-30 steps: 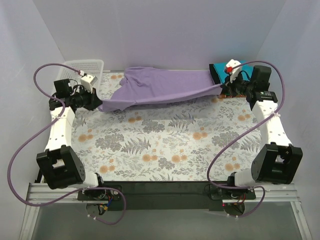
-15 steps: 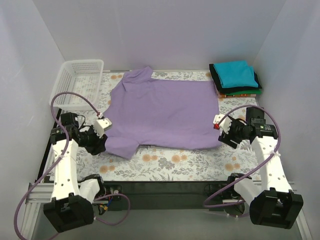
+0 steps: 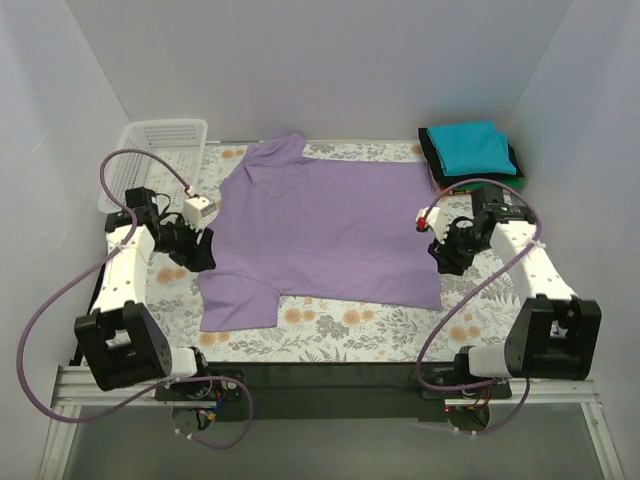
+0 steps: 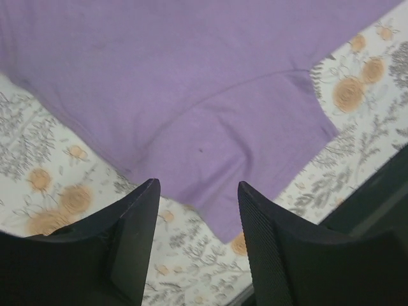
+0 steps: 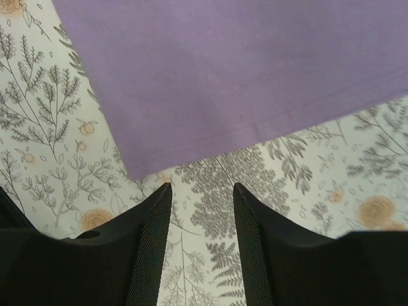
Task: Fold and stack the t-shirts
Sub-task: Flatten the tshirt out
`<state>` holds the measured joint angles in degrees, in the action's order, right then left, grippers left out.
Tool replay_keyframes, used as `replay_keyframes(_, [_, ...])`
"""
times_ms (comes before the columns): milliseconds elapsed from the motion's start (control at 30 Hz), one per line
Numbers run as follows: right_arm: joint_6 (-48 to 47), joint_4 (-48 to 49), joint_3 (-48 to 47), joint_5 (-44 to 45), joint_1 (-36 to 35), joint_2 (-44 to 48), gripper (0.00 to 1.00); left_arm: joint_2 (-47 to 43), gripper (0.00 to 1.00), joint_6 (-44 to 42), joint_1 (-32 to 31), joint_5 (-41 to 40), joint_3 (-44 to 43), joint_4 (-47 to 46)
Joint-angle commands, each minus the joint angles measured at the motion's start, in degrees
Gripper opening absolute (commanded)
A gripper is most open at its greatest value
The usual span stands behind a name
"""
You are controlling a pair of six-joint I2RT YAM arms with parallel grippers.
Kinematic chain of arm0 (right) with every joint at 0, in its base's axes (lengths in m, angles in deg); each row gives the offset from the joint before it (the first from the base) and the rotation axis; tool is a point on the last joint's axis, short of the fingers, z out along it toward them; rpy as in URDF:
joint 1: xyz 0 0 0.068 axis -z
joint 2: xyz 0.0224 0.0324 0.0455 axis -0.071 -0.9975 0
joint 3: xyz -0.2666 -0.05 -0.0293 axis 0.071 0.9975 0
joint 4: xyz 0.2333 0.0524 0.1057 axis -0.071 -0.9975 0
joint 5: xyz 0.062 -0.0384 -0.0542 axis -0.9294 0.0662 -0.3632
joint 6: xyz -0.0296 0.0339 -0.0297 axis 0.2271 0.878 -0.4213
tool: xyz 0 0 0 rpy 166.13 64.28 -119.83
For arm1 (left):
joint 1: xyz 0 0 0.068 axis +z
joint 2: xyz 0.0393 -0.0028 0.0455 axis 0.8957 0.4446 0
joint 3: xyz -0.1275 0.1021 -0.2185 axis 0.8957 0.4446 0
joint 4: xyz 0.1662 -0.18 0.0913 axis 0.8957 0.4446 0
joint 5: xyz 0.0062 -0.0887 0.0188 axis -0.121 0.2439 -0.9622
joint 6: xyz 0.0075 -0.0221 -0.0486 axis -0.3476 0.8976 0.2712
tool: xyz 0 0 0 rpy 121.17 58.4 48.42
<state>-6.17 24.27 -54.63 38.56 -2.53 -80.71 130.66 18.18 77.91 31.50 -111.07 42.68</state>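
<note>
The large lavender-purple t-shirt [image 3: 330, 230] lies spread flat on the floral table cloth, collar at the left, hem to the right. It also shows in the left wrist view [image 4: 191, 95] and the right wrist view [image 5: 242, 76]. My left gripper [image 3: 198, 255] is open and empty, hovering at the shirt's near-left sleeve [image 4: 255, 153]. My right gripper [image 3: 442, 258] is open and empty, just off the shirt's near-right corner [image 5: 137, 167]. A stack of folded shirts sits at the back right, teal [image 3: 470, 147] on top, dark green [image 3: 433, 150] and orange-red edges below.
A white mesh basket [image 3: 160, 160] stands at the back left corner. The floral table cloth [image 3: 340, 325] shows along the near edge in front of the shirt. White walls close in on both sides and the back.
Over the second the shirt went from held stretched at the back to laid flat. Both grippers have moved toward the near edge and let go; the shirt's left sleeve now lies further forward.
</note>
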Motion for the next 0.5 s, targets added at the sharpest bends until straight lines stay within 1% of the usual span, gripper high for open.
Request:
replay_keyframes(0, [9.6,5.3,-1.6,3.3,-4.3,-6.0,0.47,3.9,0.50,10.6,-3.0,-2.0,-2.3,-15.2])
replay_keyframes(33, [12.9,6.5,-1.9,5.1,-5.8,-7.5,0.45,6.5,0.47,12.5,-3.8,-4.8,-2.6,-19.0])
replay_keyframes(67, [14.7,7.5,-3.0,5.7,-6.6,-10.4,0.43,7.8,0.45,15.1,-5.3,-5.8,-2.8,-20.6])
replay_keyframes(100, [16.1,8.8,-3.4,6.0,-7.1,-11.8,0.42,9.1,0.45,15.9,-6.2,-7.1,-2.7,-21.9])
replay_keyframes(133, [18.6,9.8,-3.6,6.9,-7.9,-12.8,0.41,11.4,0.45,16.7,-7.3,-10.8,-2.5,-24.2])
replay_keyframes(233, [20.8,12.5,-2.8,10.5,-9.4,-17.0,0.40,14.9,0.41,19.4,-10.8,-16.0,1.3,-29.8])
replay_keyframes(267, [20.9,13.1,-2.4,11.1,-9.5,-18.4,0.40,15.6,0.39,19.8,-11.2,-18.4,2.5,-30.9])
replay_keyframes(333, [20.9,13.9,-1.3,13.2,-9.6,-19.2,0.40,17.1,0.31,20.2,-11.6,-19.6,5.0,-31.7])
replay_keyframes(367, [20.6,14.0,-0.8,14.1,-9.7,-19.8,0.40,17.2,0.29,19.9,-11.7,-20.3,5.6,-31.3])
replay_keyframes(467, [19.7,15.1,1.4,17.5,-9.6,-20.4,0.39,15.4,0.26,17.8,-11.7,-21.6,9.8,-30.9])
